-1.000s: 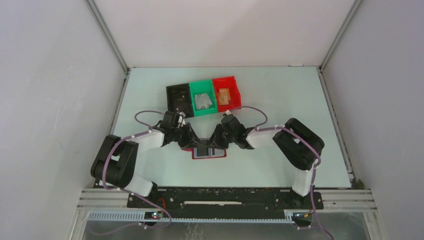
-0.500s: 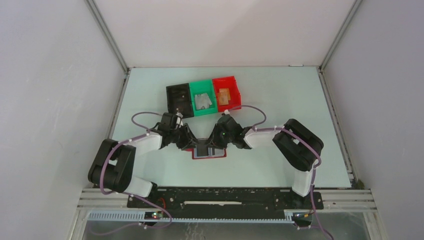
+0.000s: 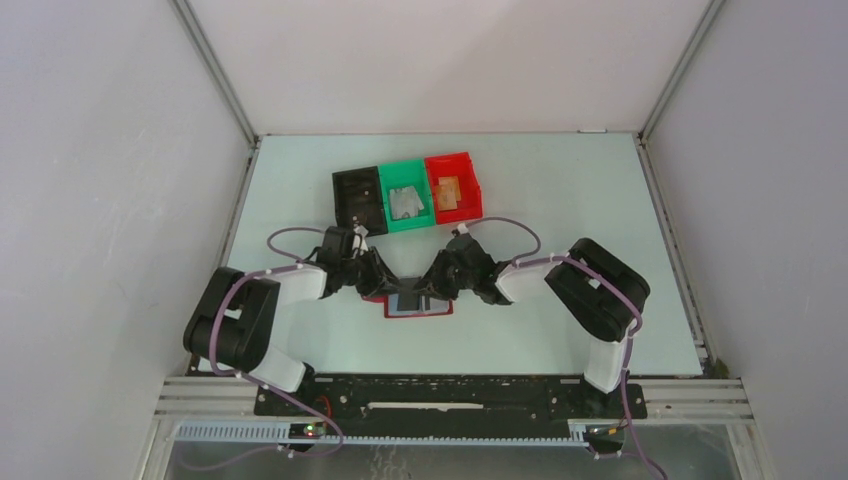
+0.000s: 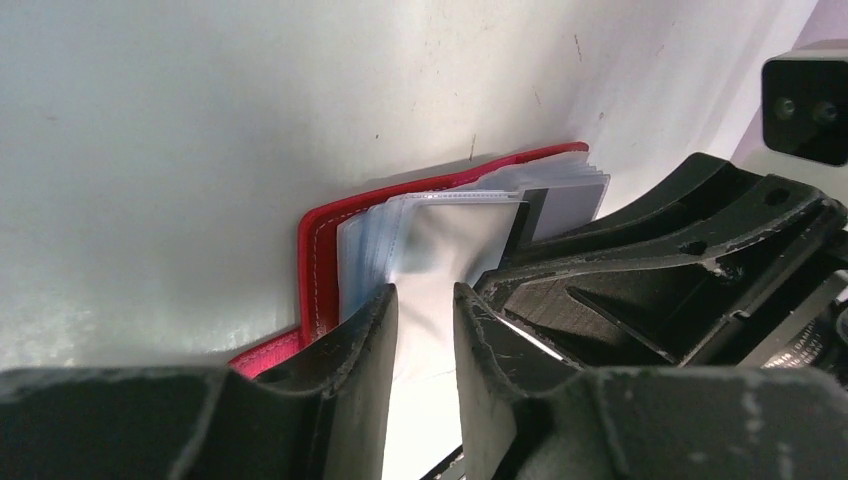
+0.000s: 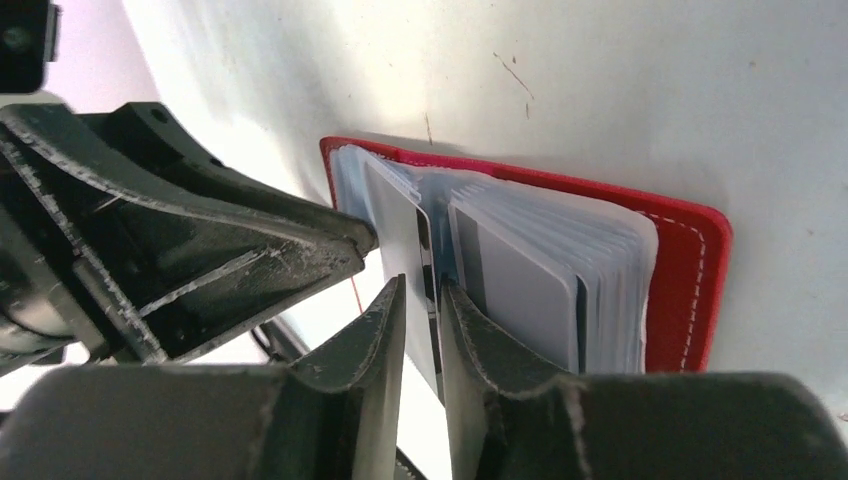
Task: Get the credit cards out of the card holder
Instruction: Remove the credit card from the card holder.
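The dark-red card holder (image 3: 428,310) lies open on the table, its clear sleeves fanned up. In the left wrist view its red edge (image 4: 314,250) shows. My left gripper (image 4: 425,305) is closing on a crinkled clear sleeve (image 4: 450,235). It sits at the holder's left side in the top view (image 3: 392,289). My right gripper (image 5: 424,300) is closing on a pale blue-grey card (image 5: 398,225) standing on edge out of the sleeves, right of centre in the top view (image 3: 428,288). Another pale card (image 5: 525,285) sits in a sleeve beside it. The two grippers nearly touch.
Three small bins stand in a row behind the holder: black (image 3: 357,198), green (image 3: 386,207) holding a grey card (image 3: 405,203), and bright red (image 3: 466,188) holding a tan card (image 3: 448,191). Purple cables loop over both arms. Walls close in the table's left, right and back.
Both grippers stay over the open card holder. The right wrist has drawn slightly to the right and the left arm has shifted a little; the holder has not moved.
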Motion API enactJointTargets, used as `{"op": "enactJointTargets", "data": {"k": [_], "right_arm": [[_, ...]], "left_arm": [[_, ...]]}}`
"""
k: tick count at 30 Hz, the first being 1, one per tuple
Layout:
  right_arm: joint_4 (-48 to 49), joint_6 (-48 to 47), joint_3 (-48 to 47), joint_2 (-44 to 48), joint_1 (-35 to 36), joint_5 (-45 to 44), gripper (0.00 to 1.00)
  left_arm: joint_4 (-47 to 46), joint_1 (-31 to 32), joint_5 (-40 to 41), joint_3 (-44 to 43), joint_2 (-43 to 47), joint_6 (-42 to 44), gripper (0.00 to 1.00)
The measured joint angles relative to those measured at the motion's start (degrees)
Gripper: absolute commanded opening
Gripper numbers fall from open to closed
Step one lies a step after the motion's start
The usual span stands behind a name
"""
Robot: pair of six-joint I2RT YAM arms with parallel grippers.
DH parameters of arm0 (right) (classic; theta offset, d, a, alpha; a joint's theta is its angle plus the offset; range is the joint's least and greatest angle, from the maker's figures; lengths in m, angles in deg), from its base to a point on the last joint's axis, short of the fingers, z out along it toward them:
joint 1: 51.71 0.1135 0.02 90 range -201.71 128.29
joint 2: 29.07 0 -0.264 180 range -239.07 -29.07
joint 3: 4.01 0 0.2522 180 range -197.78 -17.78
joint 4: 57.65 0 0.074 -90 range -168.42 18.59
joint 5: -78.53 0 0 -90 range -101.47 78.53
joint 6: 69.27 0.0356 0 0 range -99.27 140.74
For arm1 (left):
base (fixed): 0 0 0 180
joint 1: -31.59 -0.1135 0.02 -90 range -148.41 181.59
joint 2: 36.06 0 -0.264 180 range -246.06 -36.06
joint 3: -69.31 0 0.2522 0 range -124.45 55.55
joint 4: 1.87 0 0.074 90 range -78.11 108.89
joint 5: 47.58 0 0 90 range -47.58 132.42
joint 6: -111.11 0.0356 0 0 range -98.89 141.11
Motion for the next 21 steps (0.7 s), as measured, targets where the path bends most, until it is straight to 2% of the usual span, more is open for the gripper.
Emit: {"op": "enactJointTargets", "data": {"k": [8,13,21], "right_arm": [[14.4,5.5,9.0,0.7,-2.1,3.8,0.19],[17.6,6.9,11.0,0.7,-2.6,4.1,0.01],[18.3,7.3,11.4,0.7,-2.8,4.3,0.00]], "left_arm": [[-0.3,0.0,-0.1,0.0,-0.7,-0.2,0.30],[0.0,0.0,0.1,-0.1,-0.7,-0.3,0.30],[0.4,0.0,0.3,-0.3,-0.7,-0.3,0.30]]}}
